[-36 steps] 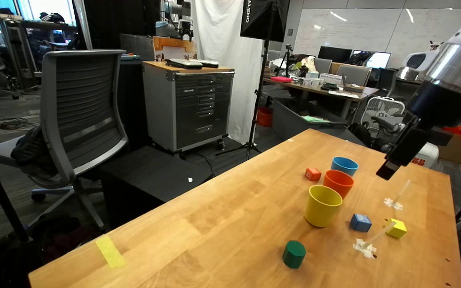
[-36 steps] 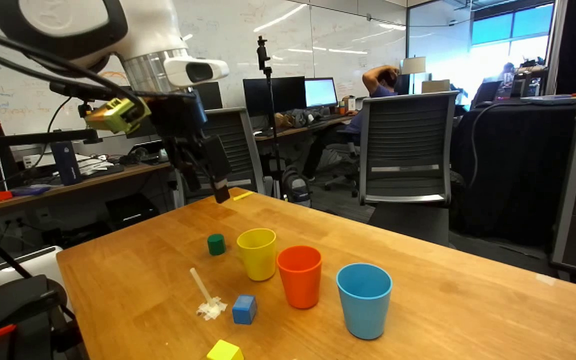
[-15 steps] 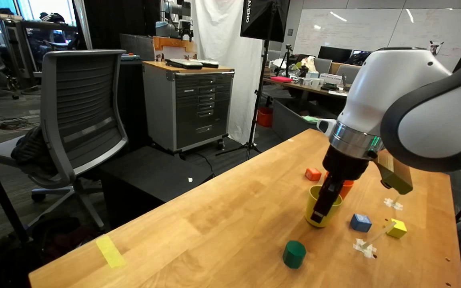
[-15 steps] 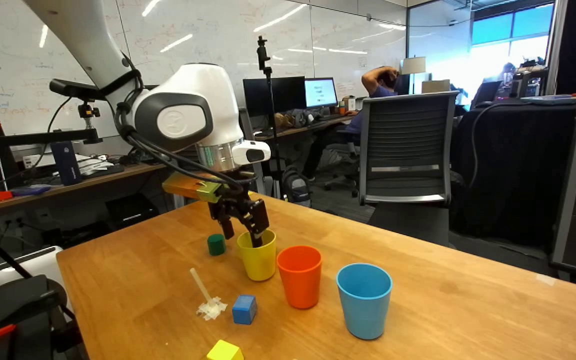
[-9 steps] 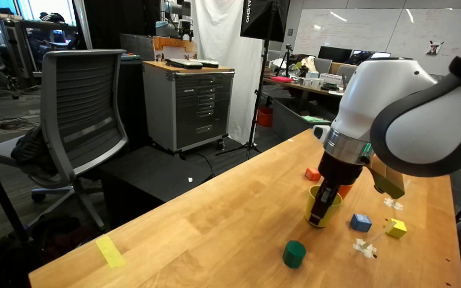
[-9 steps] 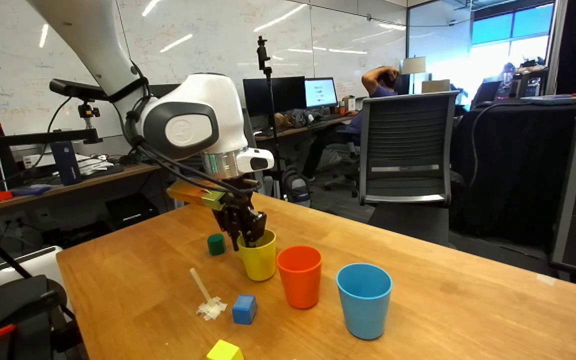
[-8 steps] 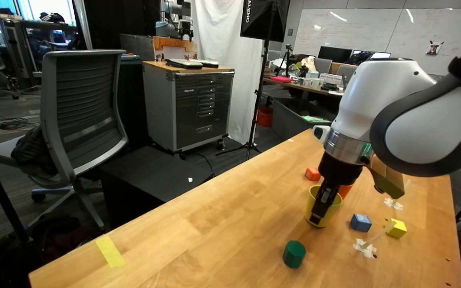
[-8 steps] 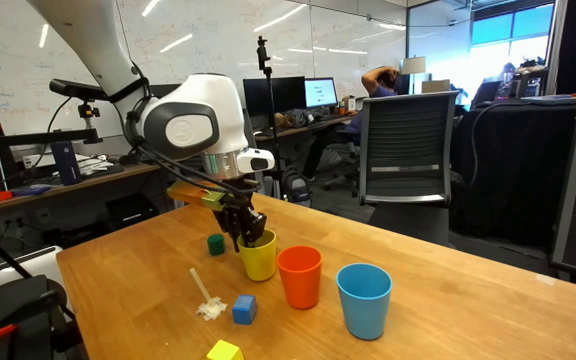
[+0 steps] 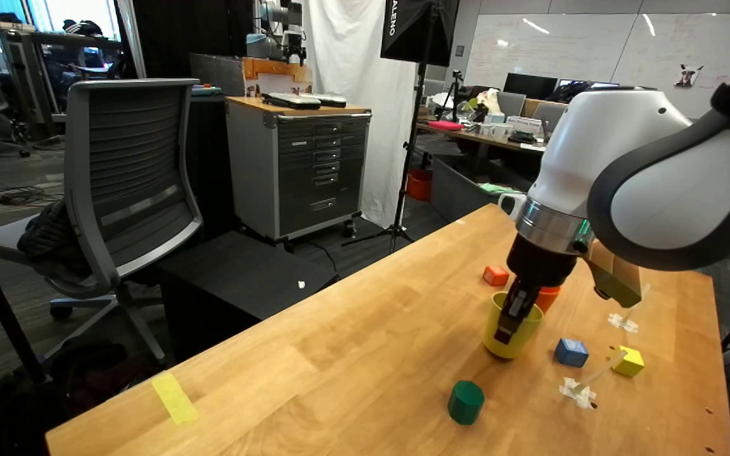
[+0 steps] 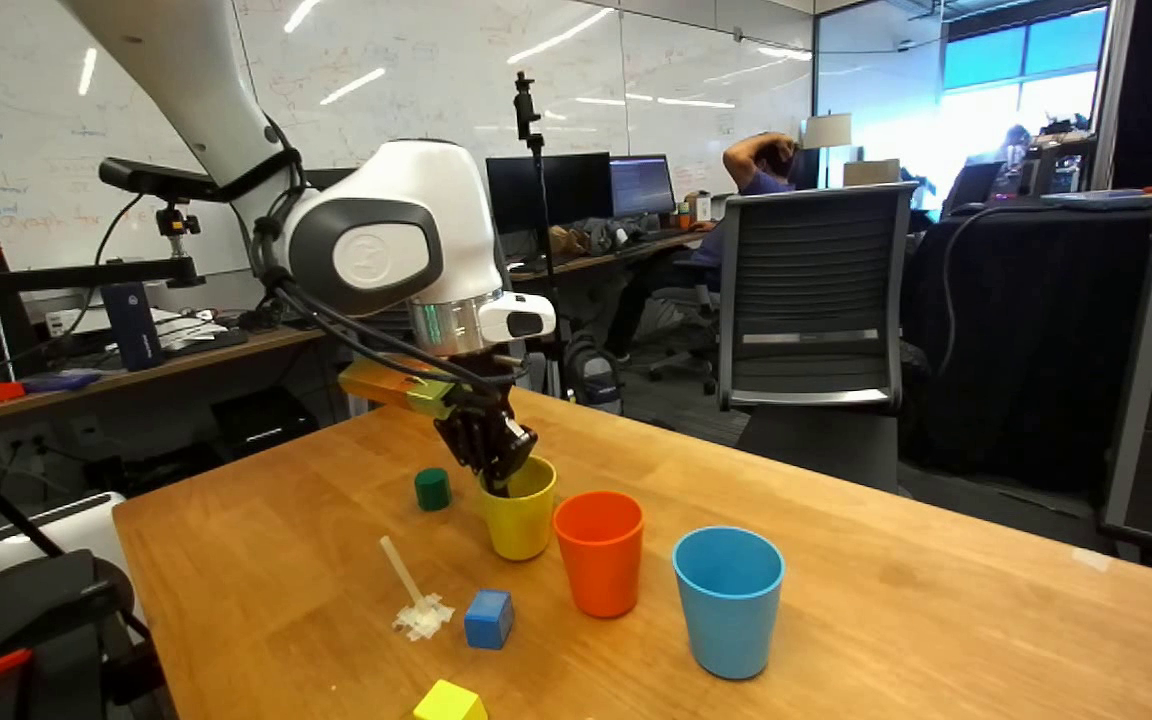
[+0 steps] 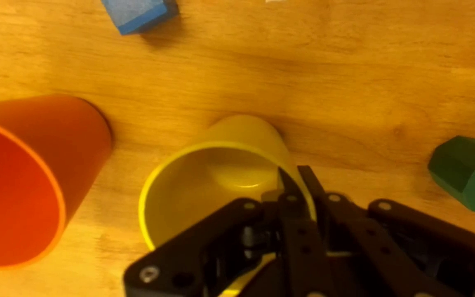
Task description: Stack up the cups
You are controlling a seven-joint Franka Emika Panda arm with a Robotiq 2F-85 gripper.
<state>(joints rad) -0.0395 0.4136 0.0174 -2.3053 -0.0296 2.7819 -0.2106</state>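
The yellow cup (image 11: pixel 243 126) stands about upright, perhaps slightly lifted; I cannot tell whether its base still touches the table. My gripper (image 11: pixel 292 169) is shut on its wall, one finger inside the cup and one outside, on the side towards the green block. Beside it stands the red-orange cup (image 10: pixel 598 570), upright with its mouth up; the wrist view catches part of this red-orange cup (image 11: pixel 76 132) at the left. Farther along the row is the blue cup (image 10: pixel 731 625), upright and apart from the others. The arm hides that blue cup in an exterior view.
A green block (image 9: pixel 466 403) stands near the yellow cup. A blue block (image 9: pixel 571 353), a yellow block (image 9: pixel 628 362) and a small red-orange block (image 9: pixel 496 275) lie around the cups. Thin sticks rise from taped spots (image 9: pixel 577 392) on the wooden table (image 9: pixel 339 367).
The arm has come down over the yellow cup, and the fingers have closed on its wall. In the last half second gripper and cup have shifted slightly upwards. The remaining cups stand as before.
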